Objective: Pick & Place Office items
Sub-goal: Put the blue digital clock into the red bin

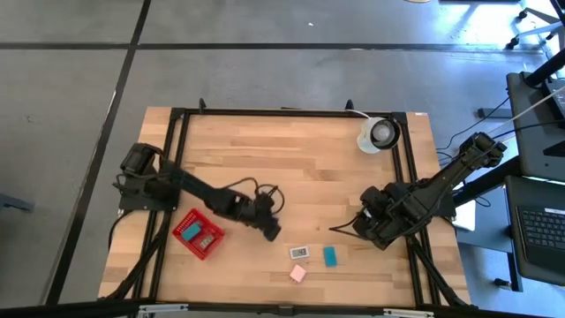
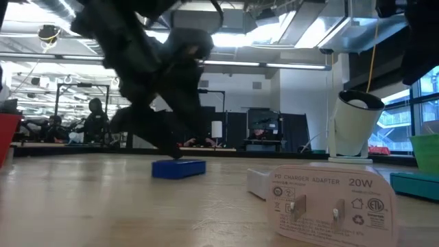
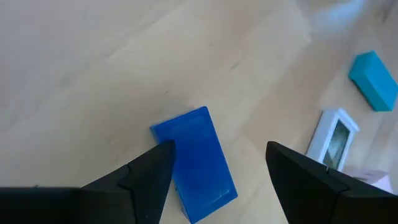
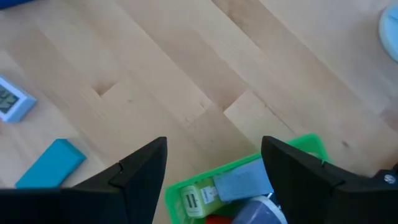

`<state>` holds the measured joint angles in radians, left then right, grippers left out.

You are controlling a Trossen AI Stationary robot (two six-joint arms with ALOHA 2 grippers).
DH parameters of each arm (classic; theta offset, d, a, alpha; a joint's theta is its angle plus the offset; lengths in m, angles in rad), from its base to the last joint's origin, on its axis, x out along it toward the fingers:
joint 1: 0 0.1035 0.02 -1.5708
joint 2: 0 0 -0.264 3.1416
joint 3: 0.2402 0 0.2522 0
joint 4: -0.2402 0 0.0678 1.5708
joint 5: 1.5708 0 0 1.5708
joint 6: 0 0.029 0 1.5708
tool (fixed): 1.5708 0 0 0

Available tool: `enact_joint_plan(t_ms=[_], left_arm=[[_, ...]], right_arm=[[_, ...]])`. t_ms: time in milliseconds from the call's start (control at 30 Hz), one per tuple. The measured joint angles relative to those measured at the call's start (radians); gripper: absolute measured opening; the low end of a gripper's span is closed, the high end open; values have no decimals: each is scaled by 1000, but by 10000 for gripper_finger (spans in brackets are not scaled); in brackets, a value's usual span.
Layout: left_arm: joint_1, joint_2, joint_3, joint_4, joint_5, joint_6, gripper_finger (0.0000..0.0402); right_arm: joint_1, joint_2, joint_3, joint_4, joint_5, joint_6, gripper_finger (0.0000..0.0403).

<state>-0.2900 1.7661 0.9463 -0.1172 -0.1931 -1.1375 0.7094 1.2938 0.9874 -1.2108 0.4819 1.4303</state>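
my left tool [image 3: 214, 171] hangs low over the wooden surface [image 1: 291, 168], a little in from the red basket [image 1: 197, 234], its two dark fingers [image 3: 146, 177] spread apart. a blue block [image 3: 196, 162] lies flat on the surface just under them, nearer one finger than the other; it sits between the tips but nothing is pinched. in the low view the same blue block [image 2: 178, 168] rests on the wood with my dark arm coming down right beside it.

past the blue block lie three more pieces, near one another: a white piece with a small dark window [image 1: 299, 253], a teal block [image 1: 330, 256] just beside it, and a pink piece [image 1: 297, 274] close to the near edge. the red basket already holds a teal piece and a grey one.

my right tool [image 4: 214, 168] hovers at the right side of the surface, fingers spread and holding nothing. directly below it sits a green basket [image 4: 311, 146] with a grey-blue piece [image 4: 245, 180] and a few other pieces in it that i cannot make out.

the pink piece, a charger adapter [image 2: 329, 202], lies close to the low camera, and a white round object with a dark centre [image 1: 380, 134] stands at the far right corner.
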Motion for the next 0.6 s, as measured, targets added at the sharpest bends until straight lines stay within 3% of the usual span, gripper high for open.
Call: enact_joint_plan(t_ms=[133, 233, 333, 600], left_arm=[[42, -25, 0, 27, 147, 100, 251], [37, -48, 1, 19, 181, 160, 251], [9, -56, 1, 17, 97, 223, 251], [-97, -56, 2, 0, -248, 363, 251]], right_arm=[[0, 0, 0, 30, -3, 0, 263], [0, 0, 0, 46, -3, 0, 263], [0, 1, 0, 51, -3, 0, 263], [-2, 1, 0, 52, -2, 0, 263]])
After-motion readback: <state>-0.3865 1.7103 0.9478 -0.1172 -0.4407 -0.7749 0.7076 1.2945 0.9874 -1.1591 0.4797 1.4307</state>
